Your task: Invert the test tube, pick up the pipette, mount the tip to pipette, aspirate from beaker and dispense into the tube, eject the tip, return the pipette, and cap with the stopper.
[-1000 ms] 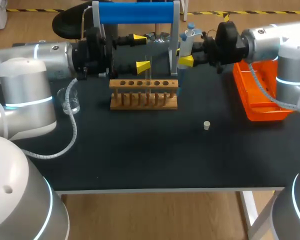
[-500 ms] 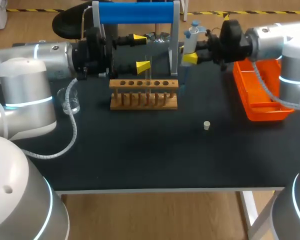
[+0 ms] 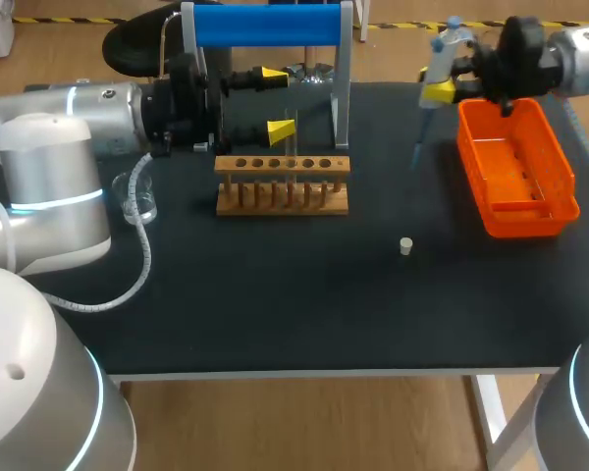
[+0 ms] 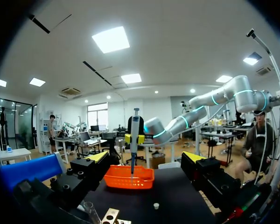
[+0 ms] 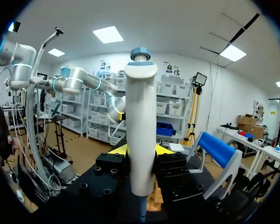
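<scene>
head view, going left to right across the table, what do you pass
beaker → test tube rack → stopper → pipette → orange tray

Going off the wooden rack (image 3: 283,183): the right gripper (image 3: 438,93) is well off to its right and further back, clamped on the pipette (image 3: 442,54). The pipette hangs upright, tip down, just beside the orange bin (image 3: 525,224). The left gripper (image 3: 278,101) sits right behind the rack, fingers spread wide. The beaker (image 3: 137,199) is left of the rack, and the little stopper (image 3: 405,245) lies on the counter (image 3: 275,294) to its front right.
</scene>
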Tool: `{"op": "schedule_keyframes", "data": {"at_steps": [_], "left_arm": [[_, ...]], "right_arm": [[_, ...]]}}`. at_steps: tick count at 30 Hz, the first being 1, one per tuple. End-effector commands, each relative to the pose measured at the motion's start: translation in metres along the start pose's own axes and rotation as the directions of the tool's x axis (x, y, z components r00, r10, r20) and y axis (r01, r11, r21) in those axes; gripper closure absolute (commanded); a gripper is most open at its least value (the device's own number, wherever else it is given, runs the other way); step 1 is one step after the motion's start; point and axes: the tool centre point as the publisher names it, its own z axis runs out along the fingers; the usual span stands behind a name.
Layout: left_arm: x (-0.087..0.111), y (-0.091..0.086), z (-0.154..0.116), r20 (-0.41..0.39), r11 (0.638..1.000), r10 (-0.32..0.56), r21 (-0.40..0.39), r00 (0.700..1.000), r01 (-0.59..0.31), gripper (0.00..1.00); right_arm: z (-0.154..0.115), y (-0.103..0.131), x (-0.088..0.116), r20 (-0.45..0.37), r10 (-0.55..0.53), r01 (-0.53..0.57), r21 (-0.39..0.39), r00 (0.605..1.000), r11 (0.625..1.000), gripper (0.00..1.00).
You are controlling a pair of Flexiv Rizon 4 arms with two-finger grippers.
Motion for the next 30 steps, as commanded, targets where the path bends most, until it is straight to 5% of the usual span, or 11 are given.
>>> {"op": "schedule_keyframes", "data": {"at_steps": [1, 14, 30], "left_arm": [[-0.001, 0.001, 0.000, -0.002, 1.000, 0.001, 0.003, 1.000, -0.001, 0.00], [-0.001, 0.001, 0.000, -0.002, 1.000, 0.001, 0.003, 1.000, -0.001, 0.00], [-0.001, 0.001, 0.000, -0.002, 1.000, 0.001, 0.003, 1.000, -0.001, 0.00]], "right_arm": [[-0.039, 0.004, -0.004, -0.016, -0.009, 0.009, 0.016, 1.000, 1.000, 1.00], [-0.125, -0.002, -0.017, 0.080, -0.014, 0.011, 0.032, 0.997, 0.999, 1.00], [-0.168, -0.010, -0.014, 0.127, -0.006, 0.002, 0.033, 0.992, 0.999, 1.00]]}}
